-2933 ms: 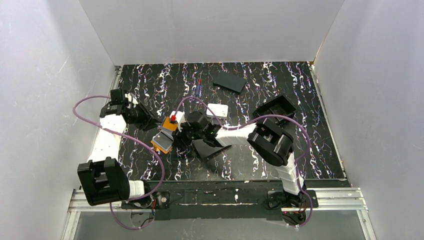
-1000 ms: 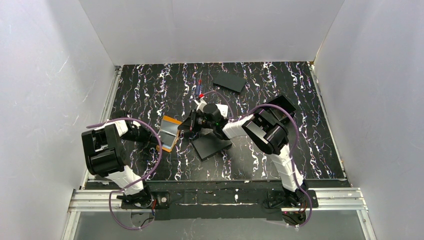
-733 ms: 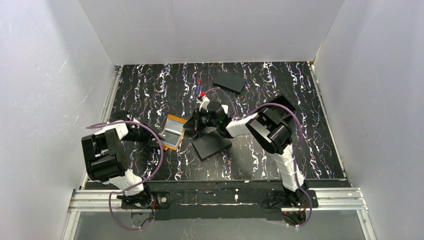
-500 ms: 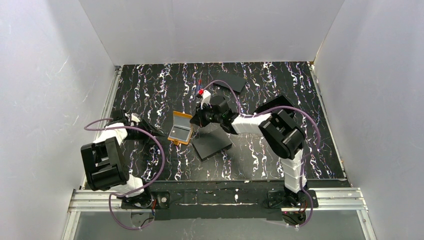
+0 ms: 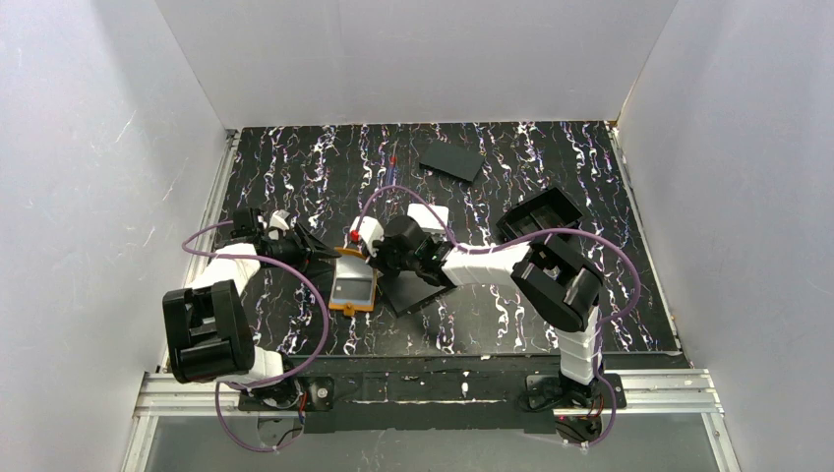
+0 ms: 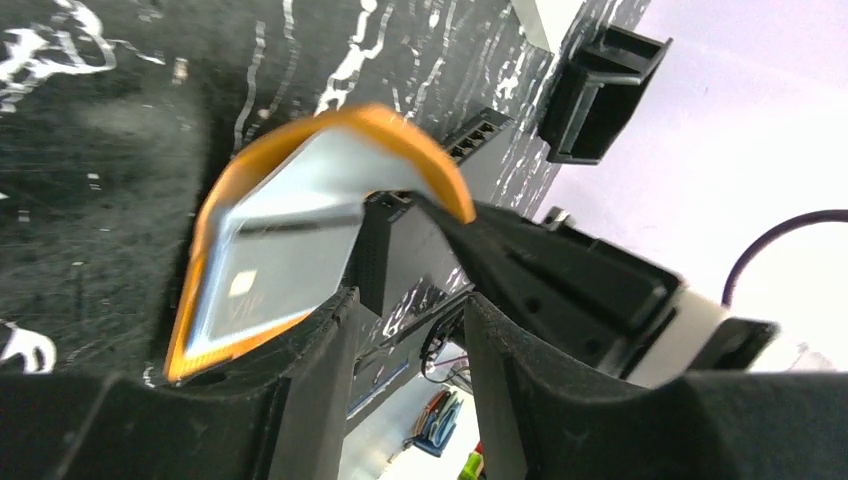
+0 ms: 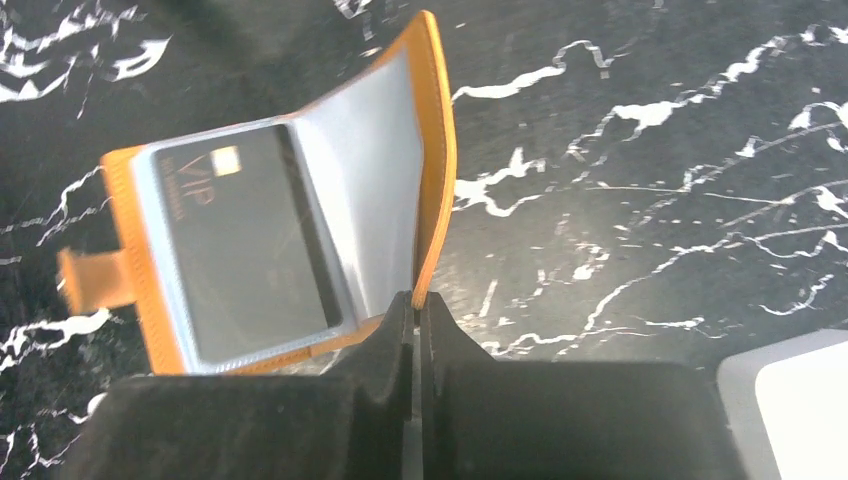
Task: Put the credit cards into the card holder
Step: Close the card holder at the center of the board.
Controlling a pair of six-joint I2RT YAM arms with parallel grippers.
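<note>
1. Since a second ago the card holder (image 7: 375,180) has travelled in the top view, from the centre-left beside my left arm to a spot lower and nearer the middle. It now sits just left of the flat black rectangle (image 5: 415,290).
2. My left pincer (image 6: 408,310) had been closed in at the holder's left edge. It now has its fingers apart with nothing between them, and it sits off the holder's upper-left corner.
3. My right pincer (image 7: 417,305) has followed the holder down. Its jaws are pressed together on the orange edge of the raised flap.
4. That leaves the holder with my right arm alone. One half looks held up off the desk (image 7: 650,150) and the other is propped open, which I judge frees my left arm to fetch a card.
5. A dark card (image 7: 245,240) already sits in the pale pocket.
6. A white box (image 5: 428,216) lies loose on the desk, up and to the right of the holder.
7. Only the right wrist view clearly shows the pocketed card's chip and "VIP" lettering. It also shows the clasp tab (image 7: 95,280) sticking out at the left.
8. Only the left wrist view shows the clear gap between my left fingers, with one black right finger on the orange rim.
9. Only the top view shows the white box whole and how far it lies from each arm; the right wrist view catches just a corner of it.
</note>
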